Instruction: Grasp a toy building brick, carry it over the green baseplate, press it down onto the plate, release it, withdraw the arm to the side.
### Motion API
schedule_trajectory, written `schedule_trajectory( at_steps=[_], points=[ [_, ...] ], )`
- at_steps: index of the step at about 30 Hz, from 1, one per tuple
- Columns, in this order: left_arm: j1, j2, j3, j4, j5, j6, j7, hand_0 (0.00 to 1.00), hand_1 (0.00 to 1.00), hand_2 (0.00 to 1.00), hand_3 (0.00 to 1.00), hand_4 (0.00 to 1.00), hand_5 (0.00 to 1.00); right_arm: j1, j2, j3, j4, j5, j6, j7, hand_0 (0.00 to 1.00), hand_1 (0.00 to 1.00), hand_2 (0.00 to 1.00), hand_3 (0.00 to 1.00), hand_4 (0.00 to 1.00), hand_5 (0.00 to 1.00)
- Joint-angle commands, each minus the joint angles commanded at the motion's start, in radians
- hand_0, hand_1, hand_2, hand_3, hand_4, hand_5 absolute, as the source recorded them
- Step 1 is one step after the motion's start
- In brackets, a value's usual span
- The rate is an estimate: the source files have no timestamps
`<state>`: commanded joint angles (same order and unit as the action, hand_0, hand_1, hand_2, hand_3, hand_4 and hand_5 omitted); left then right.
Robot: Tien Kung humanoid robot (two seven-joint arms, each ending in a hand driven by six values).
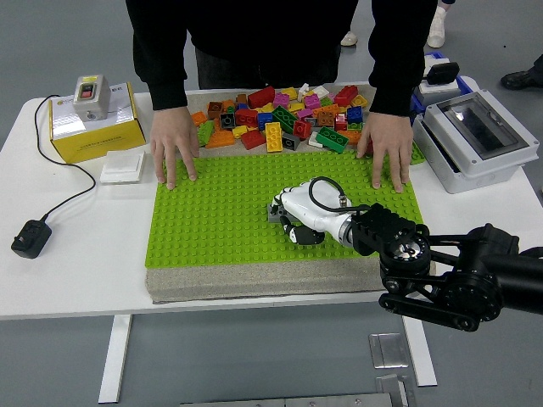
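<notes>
No readable writing on the yellow box (92,127). Our right hand (299,216) curls its fingers onto a grey brick (277,212), which sits mid-baseplate (212,212). A loose brick pile (284,117) lies behind the baseplate. A person's hands (173,142) press flat on its far corners, fingers spread.

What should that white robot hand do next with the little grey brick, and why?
Probably press straight down. The right hand sits curled over the grey brick, already low on the green baseplate, and a person's hands hold the plate flat at its far edge. Releasing likely comes after.
</notes>
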<state>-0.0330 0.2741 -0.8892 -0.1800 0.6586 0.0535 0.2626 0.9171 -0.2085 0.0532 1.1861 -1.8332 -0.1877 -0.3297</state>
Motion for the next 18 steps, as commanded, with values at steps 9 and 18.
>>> schedule_trajectory(
  at_steps=[9, 18],
  points=[
    [0.001, 0.000, 0.003, 0.000, -0.002, 0.000, -0.001, 0.750, 0.694, 0.651, 0.699, 0.388, 0.472, 0.006, 0.021, -0.031, -0.046, 0.029, 0.000, 0.006, 0.083, 0.201, 0.773, 0.728, 0.275, 0.353],
    [0.003, -0.001, 0.004, 0.000, -0.002, 0.000, -0.002, 0.751, 0.694, 0.651, 0.700, 0.388, 0.472, 0.003, 0.024, -0.038, -0.047, 0.037, -0.001, 0.008, 0.083, 0.200, 0.772, 0.724, 0.277, 0.354]
  ],
)
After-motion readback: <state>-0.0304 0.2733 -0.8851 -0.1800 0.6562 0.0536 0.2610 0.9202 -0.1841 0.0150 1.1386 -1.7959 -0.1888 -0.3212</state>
